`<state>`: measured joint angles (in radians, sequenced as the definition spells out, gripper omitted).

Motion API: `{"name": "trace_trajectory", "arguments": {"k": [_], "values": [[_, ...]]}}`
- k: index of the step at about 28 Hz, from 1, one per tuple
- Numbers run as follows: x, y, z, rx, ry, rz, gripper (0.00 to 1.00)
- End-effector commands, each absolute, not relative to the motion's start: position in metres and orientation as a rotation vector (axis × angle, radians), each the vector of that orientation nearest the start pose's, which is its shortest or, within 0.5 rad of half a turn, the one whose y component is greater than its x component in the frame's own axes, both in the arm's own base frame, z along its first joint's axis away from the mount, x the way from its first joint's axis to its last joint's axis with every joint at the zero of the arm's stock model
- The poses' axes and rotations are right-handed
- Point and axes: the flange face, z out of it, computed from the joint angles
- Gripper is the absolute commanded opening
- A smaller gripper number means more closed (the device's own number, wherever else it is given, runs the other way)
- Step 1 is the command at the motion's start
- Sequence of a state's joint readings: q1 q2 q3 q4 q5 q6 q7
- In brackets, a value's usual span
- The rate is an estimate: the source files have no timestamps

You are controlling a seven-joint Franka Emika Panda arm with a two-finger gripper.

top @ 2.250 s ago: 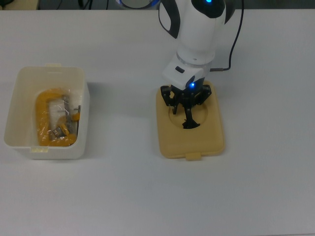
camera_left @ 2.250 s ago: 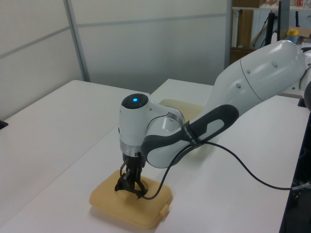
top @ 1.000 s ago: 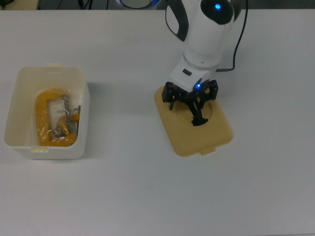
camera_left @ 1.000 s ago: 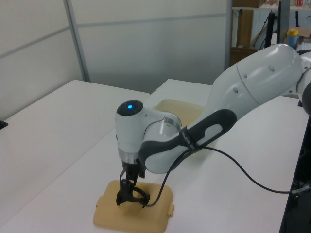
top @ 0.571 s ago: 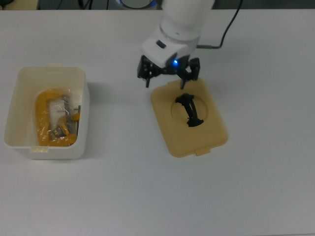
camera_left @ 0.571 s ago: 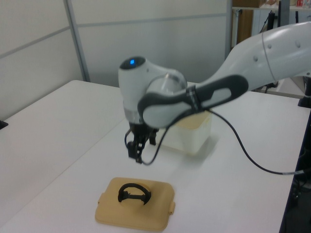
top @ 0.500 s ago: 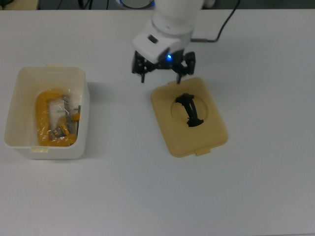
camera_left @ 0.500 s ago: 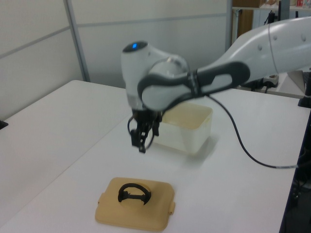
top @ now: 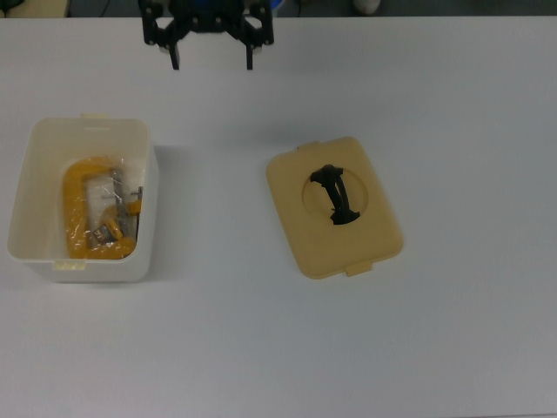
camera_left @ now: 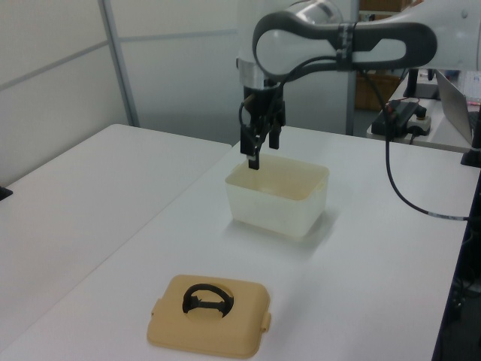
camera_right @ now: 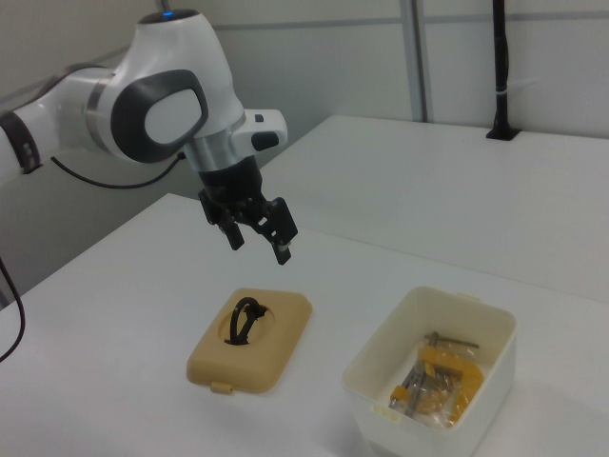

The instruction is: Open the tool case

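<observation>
Worktop [top: 452,348]: case was already open, so task looked done, nothing left afaict. Tub [top: 52,252] sat at the top view's left w/ yellow clamp + bits [top: 100,209] exposed inside. Lid [top: 300,187] lay flat well apart from it at the top view's centre, handle [top: 338,196] up. My tool [top: 211,54] was up off the worktop, fingers spread wide, holding nothing.

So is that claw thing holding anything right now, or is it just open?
Claw: open and empty, raised above the table, clear of the tan lid and the white tub.
</observation>
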<state>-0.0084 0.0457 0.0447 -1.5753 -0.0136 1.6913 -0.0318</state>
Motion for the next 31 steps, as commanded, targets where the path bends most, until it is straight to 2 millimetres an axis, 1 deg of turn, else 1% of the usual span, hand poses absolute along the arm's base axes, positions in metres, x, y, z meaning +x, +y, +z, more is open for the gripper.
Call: {"name": "trace_trajectory", "arguments": {"k": [1, 4, 7, 11, 31], "values": [[0.558, 0.012, 0.617, -3.129, -0.126, -0.087, 1.00], [0.550, 0.013, 0.619, -3.131, -0.129, -0.089, 1.00], [0.540, 0.015, 0.616, -3.137, -0.134, -0.077, 1.00], [0.534, 0.016, 0.616, -3.140, -0.139, -0.070, 1.00], [0.536, 0.015, 0.615, -3.139, -0.137, -0.065, 1.00]]}}
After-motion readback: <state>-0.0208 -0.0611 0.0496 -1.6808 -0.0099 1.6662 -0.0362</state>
